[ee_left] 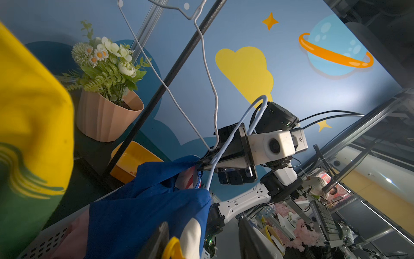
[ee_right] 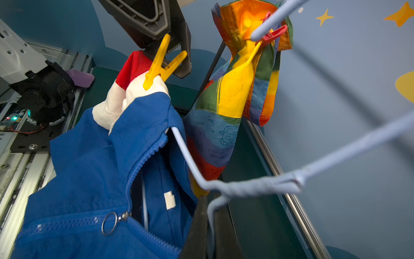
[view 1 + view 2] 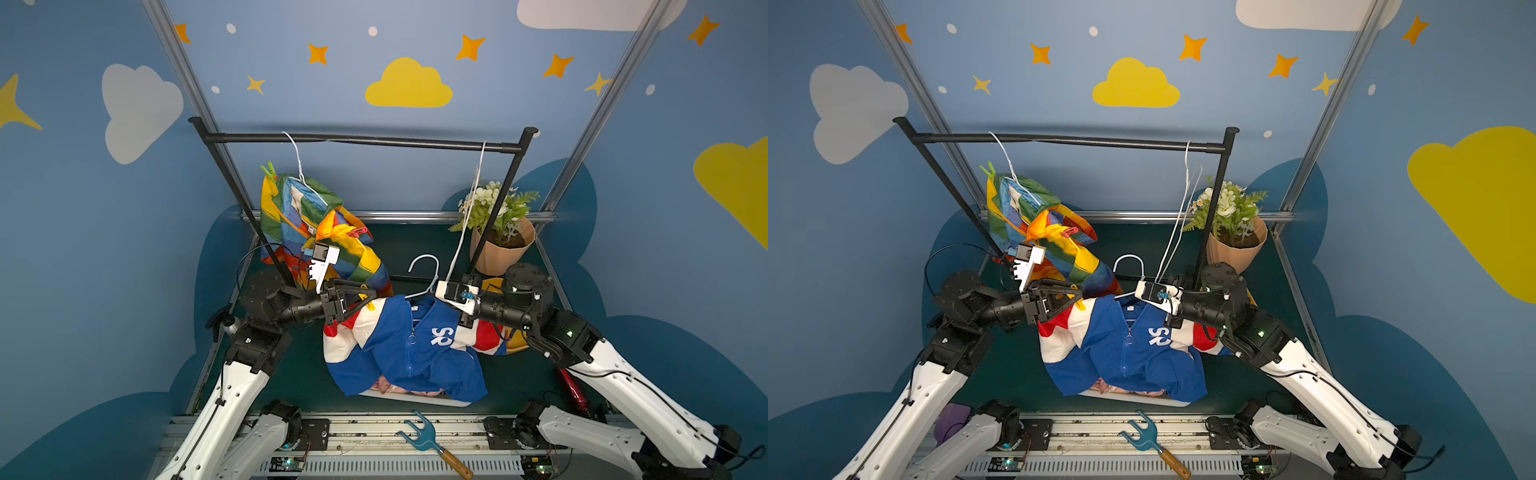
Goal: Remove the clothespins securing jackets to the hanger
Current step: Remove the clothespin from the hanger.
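Observation:
A blue, white and red jacket lies on a light blue hanger over a pink jacket. My right gripper is shut on this hanger's wire below the hook. A yellow clothespin pinches the jacket's white shoulder. My left gripper is open, its fingers either side of the pin's handles. The rainbow jacket hangs on a white hanger from the black rail, with a green clothespin and a red clothespin on it.
An empty white hanger hangs at the rail's right end by the slanted rack post. A potted plant and a yellow bin stand at the back right. A white basket holds the pink jacket. A blue fork tool lies in front.

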You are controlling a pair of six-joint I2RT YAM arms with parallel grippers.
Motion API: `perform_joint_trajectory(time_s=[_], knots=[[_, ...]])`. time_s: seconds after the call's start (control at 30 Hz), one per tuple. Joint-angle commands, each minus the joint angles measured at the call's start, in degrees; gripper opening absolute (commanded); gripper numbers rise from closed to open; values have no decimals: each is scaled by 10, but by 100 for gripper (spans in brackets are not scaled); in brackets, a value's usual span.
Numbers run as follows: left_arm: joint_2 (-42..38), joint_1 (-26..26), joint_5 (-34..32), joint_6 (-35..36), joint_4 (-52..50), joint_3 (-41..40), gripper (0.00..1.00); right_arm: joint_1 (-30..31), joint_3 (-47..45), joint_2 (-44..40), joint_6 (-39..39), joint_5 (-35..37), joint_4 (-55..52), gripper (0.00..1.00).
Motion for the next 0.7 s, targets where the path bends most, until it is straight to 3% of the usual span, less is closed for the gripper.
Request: perform_joint_trajectory(time_s=[0.0,0.3,0.47,0.67], knots=[[3,-9,-5,19,5,8,50,-2,23,0,9,8,29,0],[-1,-11,-24,66,-54,16,48,-6,28,5,12,16,17,0],[11,-11,-35,79,-64,24,34,-7,35,10,15,9,14,0],[19,-12,-39,78,-49,29,28,-7,42,14,16,6,4,0]])
